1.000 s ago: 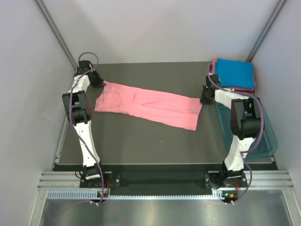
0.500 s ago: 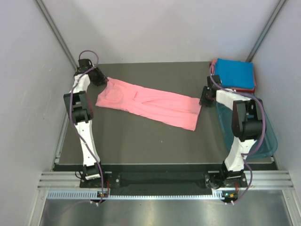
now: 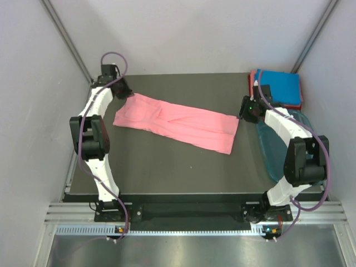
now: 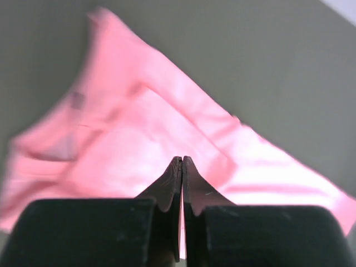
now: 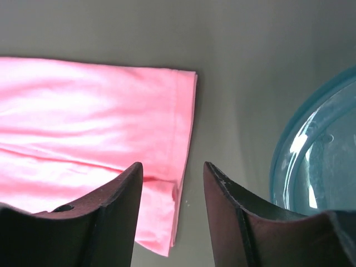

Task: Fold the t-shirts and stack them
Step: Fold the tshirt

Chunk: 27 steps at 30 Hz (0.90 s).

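A salmon-pink t-shirt (image 3: 178,125), folded into a long strip, lies slantwise across the dark table. My left gripper (image 3: 124,92) hovers by its far left end. In the left wrist view, that gripper (image 4: 182,160) is shut with nothing between its fingers, and the pink cloth (image 4: 139,128) lies below. My right gripper (image 3: 243,111) is at the strip's right end. In the right wrist view it (image 5: 172,167) stands open above the hem edge (image 5: 183,128), holding nothing. At the back right, a folded blue t-shirt (image 3: 278,86) rests on a reddish-pink one (image 3: 293,105).
A translucent teal tub (image 3: 278,156) sits at the table's right edge, beside my right arm, and its rim (image 5: 311,150) shows in the right wrist view. Grey walls close in the table on three sides.
Both grippers have let go of the pink shirt's ends and lifted away. The left one has drawn back and shut again. The right one has opened. The shirt now lies flat.
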### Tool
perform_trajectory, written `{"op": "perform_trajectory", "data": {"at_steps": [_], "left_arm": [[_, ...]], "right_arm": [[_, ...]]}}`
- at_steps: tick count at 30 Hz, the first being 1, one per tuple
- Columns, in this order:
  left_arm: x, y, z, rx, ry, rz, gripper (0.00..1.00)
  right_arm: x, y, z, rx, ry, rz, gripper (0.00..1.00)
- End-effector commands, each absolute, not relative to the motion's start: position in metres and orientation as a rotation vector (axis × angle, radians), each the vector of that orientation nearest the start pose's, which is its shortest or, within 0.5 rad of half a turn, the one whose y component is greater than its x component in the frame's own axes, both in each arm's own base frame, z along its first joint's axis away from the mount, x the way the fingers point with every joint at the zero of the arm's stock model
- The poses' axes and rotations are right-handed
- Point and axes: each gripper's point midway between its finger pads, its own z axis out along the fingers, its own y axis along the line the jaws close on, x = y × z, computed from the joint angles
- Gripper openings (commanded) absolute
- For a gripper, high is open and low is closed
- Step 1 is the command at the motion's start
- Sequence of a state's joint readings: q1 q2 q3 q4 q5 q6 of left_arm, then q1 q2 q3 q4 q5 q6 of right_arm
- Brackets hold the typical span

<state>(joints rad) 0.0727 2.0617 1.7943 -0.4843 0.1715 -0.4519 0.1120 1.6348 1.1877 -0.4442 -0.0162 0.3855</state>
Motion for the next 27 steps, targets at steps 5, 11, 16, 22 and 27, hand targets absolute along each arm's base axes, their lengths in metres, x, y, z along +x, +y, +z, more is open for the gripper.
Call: {"op": "perform_trajectory", "data": {"at_steps": [5, 11, 16, 22, 27], "left_arm": [[0.503, -0.082, 0.104, -0.479, 2.447, -0.531, 0.0], [0.476, -0.094, 0.075, -0.507, 2.525, -0.57, 0.0], [0.46, -0.087, 0.037, -0.559, 2.617, -0.501, 0.0], [0.469, -0.088, 0.038, -0.527, 2.592, -0.508, 0.0], [0.486, -0.087, 0.084, -0.478, 2.517, -0.512, 0.01]], "right_arm": [[0.394, 0.068, 0.128, 0.28, 2.409, 0.305, 0.47], [0.392, 0.07, 0.125, 0.259, 2.413, 0.316, 0.47], [0.392, 0.07, 0.121, 0.251, 2.419, 0.31, 0.48], [0.392, 0.067, 0.122, 0.248, 2.415, 0.294, 0.49], [0.39, 0.069, 0.125, 0.249, 2.408, 0.308, 0.49]]}}
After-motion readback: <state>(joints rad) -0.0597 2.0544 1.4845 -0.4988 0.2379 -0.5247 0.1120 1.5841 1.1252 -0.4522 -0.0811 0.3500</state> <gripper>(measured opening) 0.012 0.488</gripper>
